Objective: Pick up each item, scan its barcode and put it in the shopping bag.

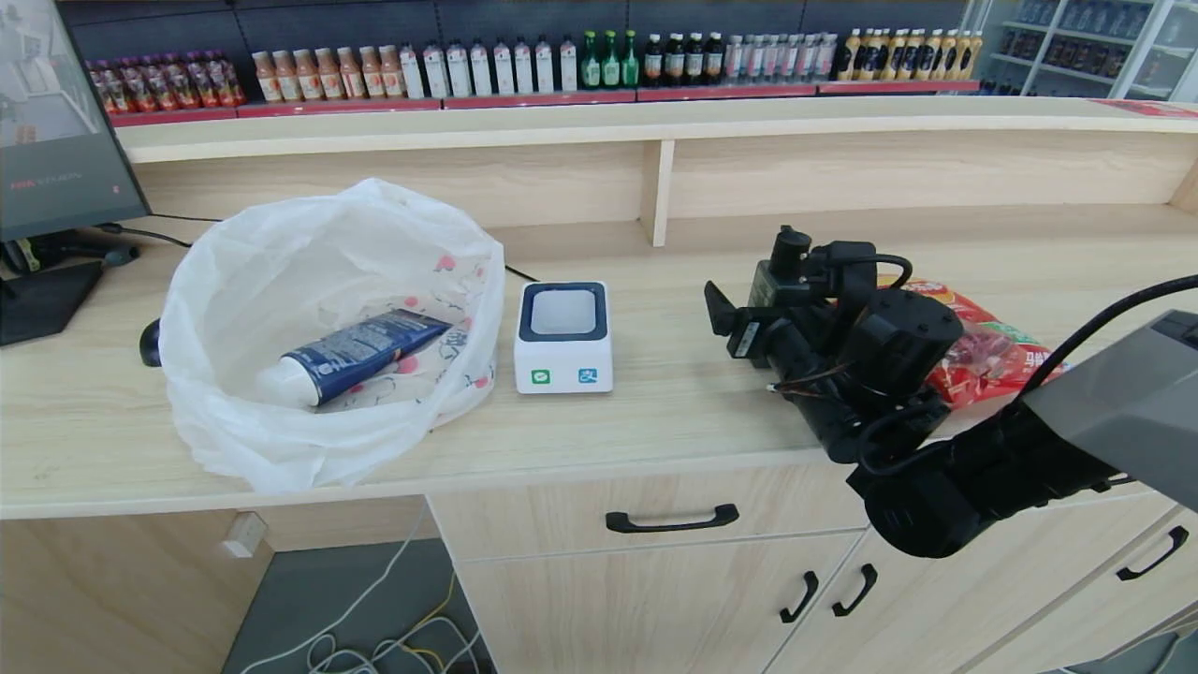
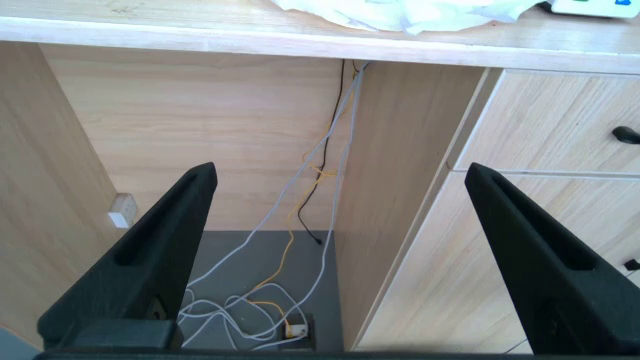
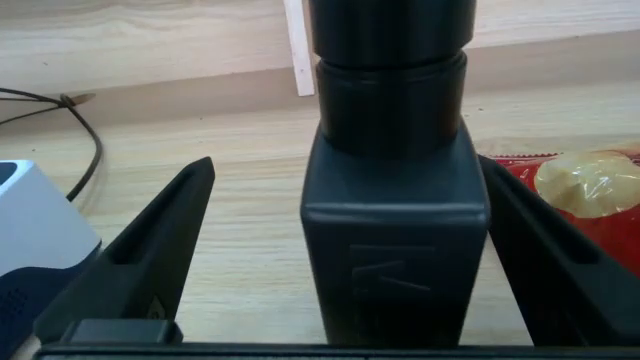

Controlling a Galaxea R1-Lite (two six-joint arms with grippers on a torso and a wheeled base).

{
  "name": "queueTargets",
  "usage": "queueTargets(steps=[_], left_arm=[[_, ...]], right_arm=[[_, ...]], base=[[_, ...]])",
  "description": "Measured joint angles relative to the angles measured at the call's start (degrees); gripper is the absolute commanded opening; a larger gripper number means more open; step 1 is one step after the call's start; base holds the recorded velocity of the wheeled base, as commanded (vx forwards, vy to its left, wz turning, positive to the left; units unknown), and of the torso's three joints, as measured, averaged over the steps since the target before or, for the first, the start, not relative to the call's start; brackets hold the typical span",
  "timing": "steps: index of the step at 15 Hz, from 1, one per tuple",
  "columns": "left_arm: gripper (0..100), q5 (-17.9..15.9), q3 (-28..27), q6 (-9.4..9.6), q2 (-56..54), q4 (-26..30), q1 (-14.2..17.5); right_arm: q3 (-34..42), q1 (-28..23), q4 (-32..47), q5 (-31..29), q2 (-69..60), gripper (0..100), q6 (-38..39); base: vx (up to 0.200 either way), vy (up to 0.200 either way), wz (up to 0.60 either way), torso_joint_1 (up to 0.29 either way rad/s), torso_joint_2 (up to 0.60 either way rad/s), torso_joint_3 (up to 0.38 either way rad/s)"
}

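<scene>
Black plastic fingers (image 3: 150,270) of the right gripper (image 3: 350,172) stand wide apart, with a black bottle (image 3: 392,240) upright between them, a squarish body under a round cap. One finger lies just beside the bottle's body. The other leaves a strip of wood showing. Whether either presses on the bottle I cannot tell. This gripper hangs over the counter (image 1: 674,412) to the right of the scanner (image 1: 563,337), near it but apart.

Farther right of the scanner, beyond the right arm, a red snack packet (image 1: 992,351) lies flat on the counter, partly hidden by the arm.

The left gripper (image 2: 340,180) is low, below the scanner's level and in front of the counter's face, spread wide and empty. Behind it, loose cables (image 2: 300,230) hang in the open space under the counter.

The scanner is a white box with a dark-framed window facing up. Just to its left, almost touching it, the white shopping bag (image 1: 234,271) sits open on the counter. A blue and white tube (image 1: 360,351) lies slanted inside, its white end away from the scanner.

Below the scanner, the counter front has a drawer (image 1: 655,510) with a black handle. Well to the scanner's left stands a dark monitor (image 1: 56,122). Far behind the scanner runs a shelf of bottles (image 1: 608,61).
</scene>
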Motion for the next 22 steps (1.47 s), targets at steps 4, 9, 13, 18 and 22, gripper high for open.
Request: queueTargets(steps=[4, 9, 13, 18, 22], left_arm=[[100, 0.00, 0.00, 0.04, 0.00, 0.00, 0.00], [100, 0.00, 0.00, 0.04, 0.00, 0.00, 0.00], [100, 0.00, 0.00, 0.04, 0.00, 0.00, 0.00], [100, 0.00, 0.00, 0.01, 0.00, 0.00, 0.00], [100, 0.00, 0.00, 0.04, 0.00, 0.00, 0.00]], right_arm=[[0.11, 0.13, -0.09, 0.00, 0.15, 0, -0.33], [1.24, 0.11, -2.38, 0.09, 0.20, 0, 0.07], [1.68, -0.26, -2.40, 0.06, -0.35, 0, 0.10], [1.71, -0.33, -3.06, 0.16, -1.79, 0, 0.18], [2.56, -0.30, -3.29, 0.22, -4.11, 0, 0.60]], base=[[0.000, 0.000, 0.00, 0.000, 0.00, 0.000], [0.000, 0.000, 0.00, 0.000, 0.00, 0.000], [0.000, 0.000, 0.00, 0.000, 0.00, 0.000], [0.000, 0.000, 0.00, 0.000, 0.00, 0.000], [0.000, 0.000, 0.00, 0.000, 0.00, 0.000]])
